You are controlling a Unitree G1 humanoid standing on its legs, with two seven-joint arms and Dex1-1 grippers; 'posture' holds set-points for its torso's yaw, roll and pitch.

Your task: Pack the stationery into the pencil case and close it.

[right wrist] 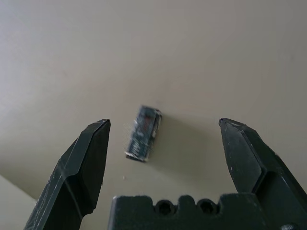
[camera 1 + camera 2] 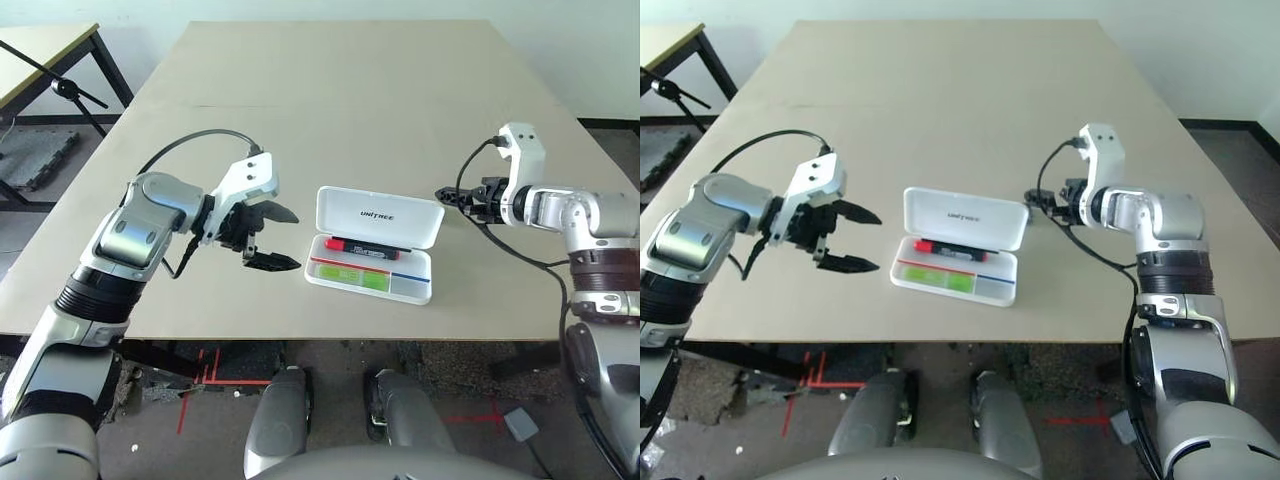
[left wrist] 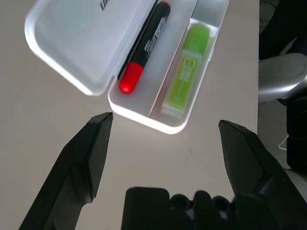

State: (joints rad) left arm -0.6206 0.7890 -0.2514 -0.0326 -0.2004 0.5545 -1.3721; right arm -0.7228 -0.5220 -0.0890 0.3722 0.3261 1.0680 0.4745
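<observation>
beige and bare around the work, the desk point(image 2: 330, 110) is carrying the white pencil case point(image 2: 372, 257) near its front edge, lid standing open with the lettering facing up, and the black marker with a red cap point(image 3: 145, 45) and the lime-green highlighter point(image 3: 186, 72) are already lying side by side inside it, both running along the case's length. what is left out is the tiny black block point(image 1: 143, 133), which is lying flat on the desk on the robot's right side, apart from the case. the right gripper point(image 1: 163, 129) is hanging directly above that block, so the block is sitting in the gap between the two fingers point(image 1: 86, 158), a little nearer one finger than the other, with its long axis running roughly along the direction the fingers are pointing and tilted slightly off it; closing would squeeze it across its short sides. the right fingers are spread wide, holding nothing and touching nothing, and they appear to be some way above the block rather than around it, so a descent seems to be needed first. the left gripper point(image 2: 268, 238) is hovering just beside the case's left end, its fingers also spread wide and empty, well apart from the block, so the right arm is clearly the nearer one for this pick
</observation>
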